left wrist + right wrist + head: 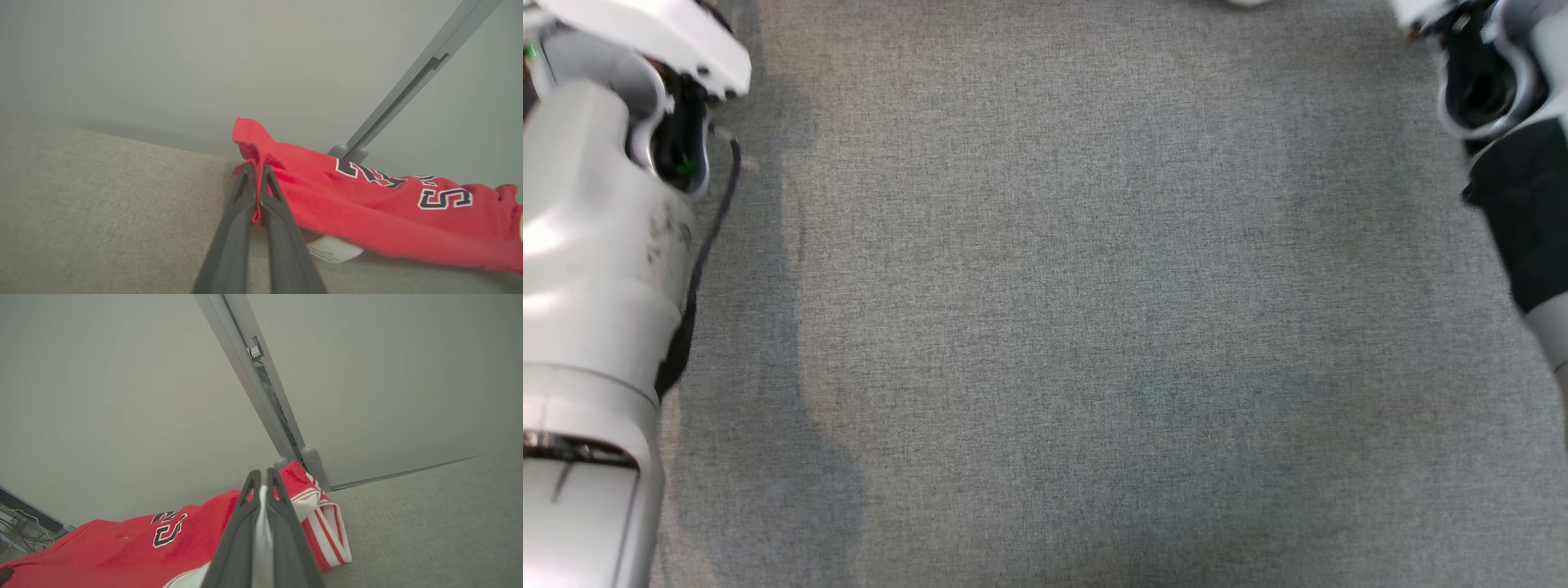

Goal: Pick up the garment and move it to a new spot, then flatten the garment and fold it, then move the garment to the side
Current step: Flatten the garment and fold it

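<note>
Garment [367, 212] first: on my left wrist view I see it as a red piece with black, white-edged lettering. It is held up between my two grippers over the grey cloth-covered bench [102, 212] and spreads from the middle of the view out toward 4 o'clock. My left gripper [257, 168] is closed, its two dark fingers pinching a raised red fold at the garment's near end. A white label [333, 249] pokes out from under the cloth just at 5 o'clock of the fingertips. A grey post [408, 85] slants away toward 1 o'clock behind the garment, against a pale wall.

On my right wrist view the right gripper [263, 473] is also closed, with a strip of white fabric of the garment clamped between its fingers. Red cloth with the lettering runs off toward 8 o'clock, and a red-and-white striped edge hangs at 4 o'clock of the fingertips. The post rises toward 11 o'clock. Some cables [16, 531] show at 8 o'clock, at the view's edge.

On my head view I look down on bare bench cloth, with my pale left forearm [596, 269] at 9 o'clock and part of the right arm [1519, 204] at 2 o'clock.
</note>
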Controlling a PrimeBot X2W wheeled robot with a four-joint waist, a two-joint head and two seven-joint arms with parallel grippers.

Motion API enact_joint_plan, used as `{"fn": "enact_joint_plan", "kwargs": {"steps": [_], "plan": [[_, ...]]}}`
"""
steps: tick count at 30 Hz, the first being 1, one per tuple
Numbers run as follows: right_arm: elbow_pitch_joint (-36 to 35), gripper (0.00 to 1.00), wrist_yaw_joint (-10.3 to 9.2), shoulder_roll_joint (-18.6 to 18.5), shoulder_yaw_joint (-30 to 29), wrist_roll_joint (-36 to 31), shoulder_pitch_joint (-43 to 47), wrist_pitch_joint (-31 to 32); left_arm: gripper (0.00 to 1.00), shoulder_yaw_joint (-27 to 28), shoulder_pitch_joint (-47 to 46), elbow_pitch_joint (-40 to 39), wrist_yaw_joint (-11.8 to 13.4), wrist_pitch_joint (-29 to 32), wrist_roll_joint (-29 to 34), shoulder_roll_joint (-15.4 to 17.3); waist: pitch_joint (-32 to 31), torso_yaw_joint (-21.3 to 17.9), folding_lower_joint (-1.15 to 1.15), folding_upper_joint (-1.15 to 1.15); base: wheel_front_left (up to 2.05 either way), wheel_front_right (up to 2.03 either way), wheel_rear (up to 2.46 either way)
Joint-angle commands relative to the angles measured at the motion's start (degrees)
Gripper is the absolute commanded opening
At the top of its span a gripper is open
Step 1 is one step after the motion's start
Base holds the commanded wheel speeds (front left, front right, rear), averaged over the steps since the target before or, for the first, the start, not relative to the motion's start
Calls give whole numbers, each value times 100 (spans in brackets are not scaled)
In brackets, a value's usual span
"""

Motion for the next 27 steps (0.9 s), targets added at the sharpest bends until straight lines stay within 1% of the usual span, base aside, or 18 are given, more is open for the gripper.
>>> {"fn": "enact_joint_plan", "kwargs": {"steps": [1, 3, 5, 7, 8, 9, 12, 15, 19, 21, 24, 26, 27], "plan": [[-10, 0, 1, -13, 99, 85, 202, 92, 0, -56, 160, -19, -6, 26, -52, 9, -7, -1, 0, 0, 0, 0, 0], [-149, 0, 1, -13, 242, 263, 527, 123, 0, -119, 453, -82, -5, -21, -174, 13, -39, -1, 0, 0, 0, 0, 0], [-285, 0, 1, -95, 433, 377, 906, 105, 0, -177, 794, -156, -6, -66, -330, -30, -135, 9, 0, 0, 0, 0, 0], [-503, 0, 1, -175, 481, 631, 1307, -3, 0, -251, 1118, -238, -6, -114, -436, -19, -246, 11, 0, 0, 0, 0, 0], [-503, 0, 1, -175, 481, 631, 1307, -3, 0, -251, 1118, -238, -6, -114, -436, -19, -246, 11, 0, 0, 0, 0, 0], [-752, 0, 1, -274, 587, 858, 1756, -107, 0, -266, 1473, -355, -6, -165, -638, -10, -364, -9, 0, 0, 0, 0, 0], [-1138, 0, 1, -479, 645, 1191, 2485, -237, 0, -365, 2035, -596, -6, -257, -835, 35, -590, -10, 0, 0, 0, 0, 0], [-1578, 0, 1, -692, 692, 1428, 3215, -314, 0, -464, 2518, -867, -5, -352, -964, 204, -825, -31, 0, 0, 0, 0, 0], [-2215, 0, 1, -979, 592, 1610, 4101, -360, 0, -473, 3114, -1303, -3, -431, -1115, 452, -1136, -81, 0, 0, 0, 0, 0], [-2551, 0, 1, -1120, 414, 1617, 4489, -367, 0, -426, 3402, -1551, -3, -449, -1125, 612, -1282, -109, 0, 0, 0, 0, 0], [-3084, 0, 1, -1230, 202, 1565, 5103, -372, 0, -332, 3908, -1985, 0, -461, -1135, 818, -1482, -167, 0, 0, 0, 0, 0], [-3429, 0, 1, -1277, 97, 1612, 5476, -372, 0, -262, 4303, -2343, 87, -460, -1063, 952, -1599, -209, 0, 0, 0, 0, 0], [-3576, 0, 1, -1337, 61, 1565, 5669, -374, 0, -216, 4487, -2569, 174, -462, -1008, 1014, -1649, -225, 0, 0, 0, 0, 0]]}}
